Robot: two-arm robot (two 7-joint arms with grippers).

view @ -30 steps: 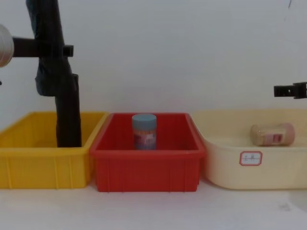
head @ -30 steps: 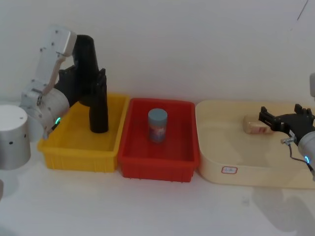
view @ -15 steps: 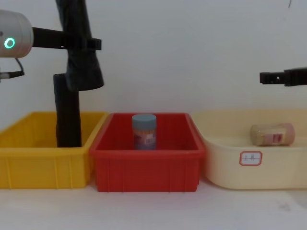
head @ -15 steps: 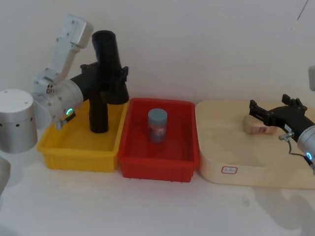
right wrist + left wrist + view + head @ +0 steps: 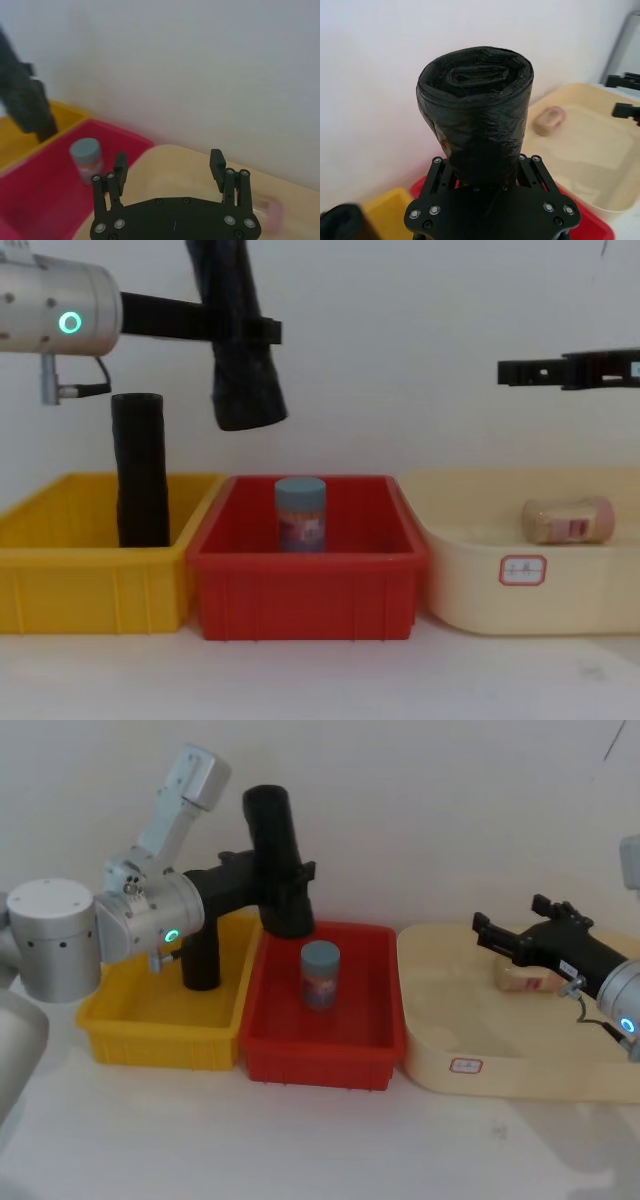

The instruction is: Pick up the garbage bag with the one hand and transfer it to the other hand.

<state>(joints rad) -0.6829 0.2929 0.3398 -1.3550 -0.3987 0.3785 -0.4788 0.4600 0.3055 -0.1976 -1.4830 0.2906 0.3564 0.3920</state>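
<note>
Gripping the garbage bag (image 5: 270,825) mid-air, your left claw (image 5: 280,880) hovers at the red bin's (image 5: 320,1065) ten o'clock; your right claw (image 5: 508,918) hangs wide open at three o'clock.

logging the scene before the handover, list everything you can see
yellow bin: 1, yellow, table left
red bin: 1, red, middle
tray: 1, cream, right
garbage bag: 1, black, in the air above where the two bins meet
slim roll: 1, black, upright in yellow bin
capped jar: 1, blue-grey, upright in red bin
pale jar: 1, tan, lying in tray
left gripper: 1, black, shut on garbage bag
right gripper: 1, black, open above tray
</note>
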